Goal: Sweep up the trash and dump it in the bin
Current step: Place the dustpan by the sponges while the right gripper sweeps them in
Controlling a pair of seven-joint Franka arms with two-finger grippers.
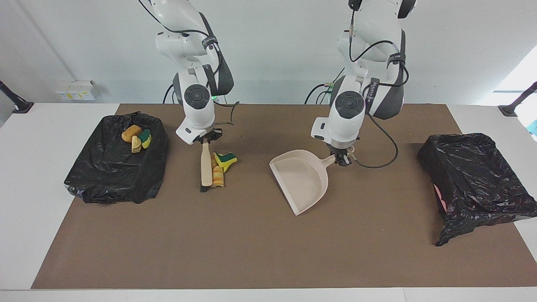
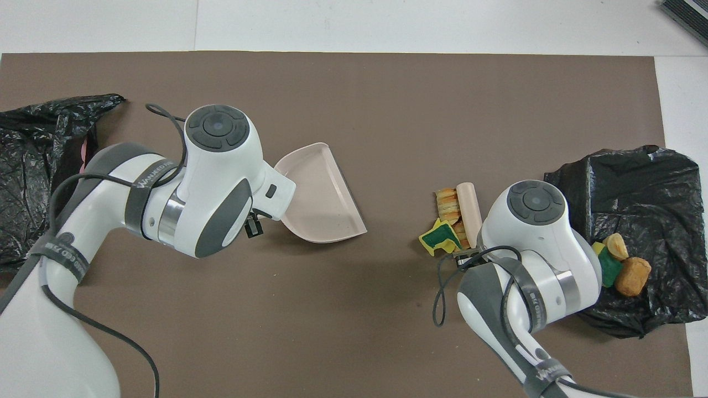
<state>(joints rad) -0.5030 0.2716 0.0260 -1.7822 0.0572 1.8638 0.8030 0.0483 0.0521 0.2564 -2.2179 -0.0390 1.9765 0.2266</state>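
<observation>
The trash is split in two. I read three scraps (image 1: 221, 167) loose on the mat, touching the brush (image 1: 206, 166), and three more (image 1: 136, 137) already in the black-lined bin (image 1: 113, 167) at the right arm's end. The right gripper (image 1: 205, 140) is clamped on the brush handle. The left gripper (image 1: 343, 160) is clamped on the handle of the dustpan (image 1: 303, 180), which is empty and well apart from the loose scraps. I judge the task about half complete: sweeping into the pan and dumping remain. The facing view shows the brush bristles on the mat; overhead, the right arm covers the handle grip. A second black bag (image 1: 474, 180) sits at the left arm's end.
</observation>
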